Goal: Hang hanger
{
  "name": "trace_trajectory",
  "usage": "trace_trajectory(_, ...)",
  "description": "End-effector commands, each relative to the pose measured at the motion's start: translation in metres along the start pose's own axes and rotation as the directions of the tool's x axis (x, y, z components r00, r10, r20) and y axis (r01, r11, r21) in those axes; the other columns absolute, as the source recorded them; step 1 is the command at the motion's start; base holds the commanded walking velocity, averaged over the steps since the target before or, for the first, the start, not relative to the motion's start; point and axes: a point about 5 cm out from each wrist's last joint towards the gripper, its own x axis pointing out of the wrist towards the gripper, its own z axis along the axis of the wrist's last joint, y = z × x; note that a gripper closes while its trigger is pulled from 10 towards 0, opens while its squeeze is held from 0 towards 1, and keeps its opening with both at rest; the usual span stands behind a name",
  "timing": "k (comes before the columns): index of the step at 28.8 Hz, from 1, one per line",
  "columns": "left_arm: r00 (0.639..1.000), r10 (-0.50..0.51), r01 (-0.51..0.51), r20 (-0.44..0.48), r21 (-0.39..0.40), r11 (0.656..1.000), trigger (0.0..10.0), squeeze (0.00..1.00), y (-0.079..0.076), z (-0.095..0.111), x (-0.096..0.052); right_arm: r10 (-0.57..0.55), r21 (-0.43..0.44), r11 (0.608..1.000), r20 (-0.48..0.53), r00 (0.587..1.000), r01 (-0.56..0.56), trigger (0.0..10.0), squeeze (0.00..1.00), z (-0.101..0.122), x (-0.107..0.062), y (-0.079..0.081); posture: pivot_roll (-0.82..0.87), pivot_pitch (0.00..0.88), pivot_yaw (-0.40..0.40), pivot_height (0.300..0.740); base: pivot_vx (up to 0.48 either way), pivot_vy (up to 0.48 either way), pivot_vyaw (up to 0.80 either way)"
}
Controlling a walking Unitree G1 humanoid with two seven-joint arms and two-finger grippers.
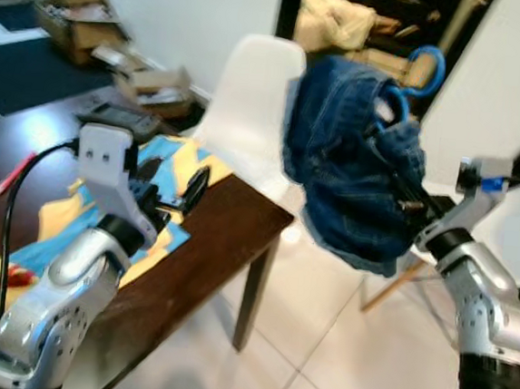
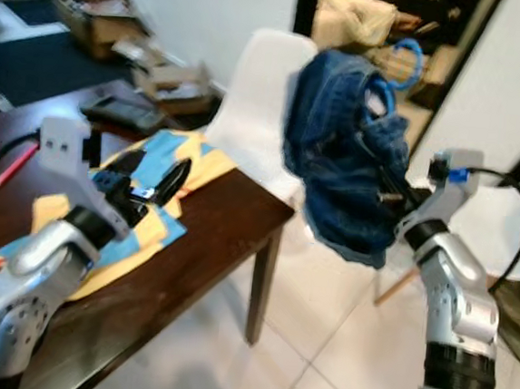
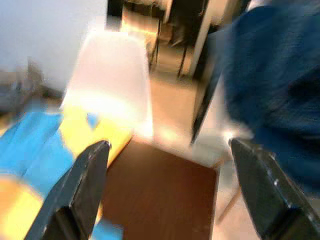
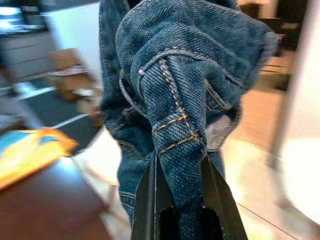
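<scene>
- The dark wooden counter (image 1: 210, 245) takes up the left and near part of the scene; its far right corner points toward a white chair.
- A blue and yellow cloth (image 1: 62, 223) lies spread on the counter, under and around the left arm.
- A red pen (image 1: 11, 173) lies on the counter's far left part, and a dark flat object (image 1: 121, 117) sits near its far edge; what that object is cannot be made out.
- The left hand (image 3: 170, 185) hovers above the counter near its right corner, its two black fingers (image 3: 80, 185) spread wide apart with nothing between them.
- Cardboard boxes (image 1: 147, 84) sit on the floor at the far left, against a white wall.
- The white chair (image 1: 249, 112) stands just beyond the counter's right corner, on a pale tiled floor (image 1: 338, 347).
- A bundle of blue jeans (image 1: 353, 166) hangs in the air right of the chair, well above the floor, draped on a blue hanger (image 1: 416, 76) whose curved hook rises from the top of the bundle.
- The right hand (image 4: 177, 200) reaches up from the right into the denim; its fingers (image 4: 145, 200) are closed around a fold of the jeans, pinching the seamed cloth between them. Whether they also touch the hanger itself cannot be told.
- A dark doorway (image 1: 375, 23) with pale piled objects lies far behind the jeans.
</scene>
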Motion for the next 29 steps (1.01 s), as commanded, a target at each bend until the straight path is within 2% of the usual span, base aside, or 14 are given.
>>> trace_trajectory(1,1.000,0.030,-0.029,-0.006,0.021,0.999,10.0,0.00,0.004,-0.005,-0.002,-0.042,-0.026,0.999,0.041,0.998,0.043,0.0,0.00,0.004,-0.004,-0.001,0.03,0.080,-0.069,0.740,0.000,0.000,-0.80)
trace_trajectory(2,0.998,0.058,-0.058,-0.016,0.027,0.998,10.0,0.00,0.008,-0.010,-0.005,-0.079,-0.038,0.996,0.021,0.997,0.080,0.0,0.00,-0.003,-0.009,-0.002,0.03,0.078,-0.071,0.740,0.000,0.000,-0.80)
trace_trajectory(4,0.998,0.058,-0.058,-0.016,0.027,0.998,10.0,0.00,0.008,-0.010,-0.005,-0.079,-0.038,0.996,0.021,0.997,0.080,0.0,0.00,-0.003,-0.009,-0.002,0.03,0.078,-0.071,0.740,0.000,0.000,-0.80)
trace_trajectory(7,0.982,0.179,-0.170,-0.068,0.121,0.978,10.0,0.00,0.029,-0.039,-0.012,-0.184,-0.139,0.975,-0.061,0.981,0.174,0.0,0.00,-0.028,-0.018,-0.002,0.02,0.068,-0.079,0.740,0.000,0.000,-0.80)
trace_trajectory(8,0.982,0.179,-0.170,-0.068,0.121,0.978,10.0,0.00,0.029,-0.039,-0.012,-0.184,-0.139,0.975,-0.061,0.981,0.174,0.0,0.00,-0.028,-0.018,-0.002,0.02,0.068,-0.079,0.740,0.000,0.000,-0.80)
trace_trajectory(10,0.966,0.238,-0.219,-0.097,0.173,0.960,10.0,0.00,0.040,-0.054,-0.016,-0.239,-0.173,0.960,-0.104,0.966,0.219,0.0,0.00,-0.044,-0.023,-0.002,0.01,0.062,-0.081,0.740,0.000,0.000,-0.80)
trace_trajectory(12,0.963,0.250,-0.230,-0.104,0.174,0.957,10.0,0.00,0.042,-0.057,-0.017,-0.250,-0.180,0.957,-0.110,0.962,0.228,0.0,0.00,-0.048,-0.025,-0.002,0.01,0.061,-0.081,0.740,0.000,0.000,-0.80)
trace_trajectory(16,0.955,0.277,-0.261,-0.110,0.138,0.955,10.0,0.00,0.040,-0.065,-0.026,-0.287,-0.201,0.945,-0.137,0.948,0.257,0.0,0.00,-0.063,-0.034,0.000,0.01,0.067,-0.078,0.740,0.000,0.000,0.00)
trace_trajectory(20,0.947,0.306,-0.293,-0.102,0.125,0.948,10.0,0.00,0.039,-0.071,-0.030,-0.328,-0.219,0.931,-0.142,0.934,0.293,0.0,0.00,-0.066,-0.040,-0.002,0.00,0.073,-0.067,0.740,0.000,0.000,-0.20)
trace_trajectory(25,0.956,0.272,-0.255,-0.106,0.152,0.955,10.0,0.00,0.035,-0.077,-0.020,-0.356,-0.233,0.918,-0.133,0.925,0.320,0.0,0.00,-0.066,-0.043,-0.005,0.00,0.075,-0.059,0.740,0.000,0.000,-0.80)
trace_trajectory(29,0.957,0.266,-0.247,-0.116,0.151,0.957,10.0,0.00,0.035,-0.079,-0.017,-0.362,-0.238,0.915,-0.133,0.923,0.325,0.0,0.00,-0.067,-0.042,-0.005,0.00,0.075,-0.057,0.740,0.000,0.000,-0.80)
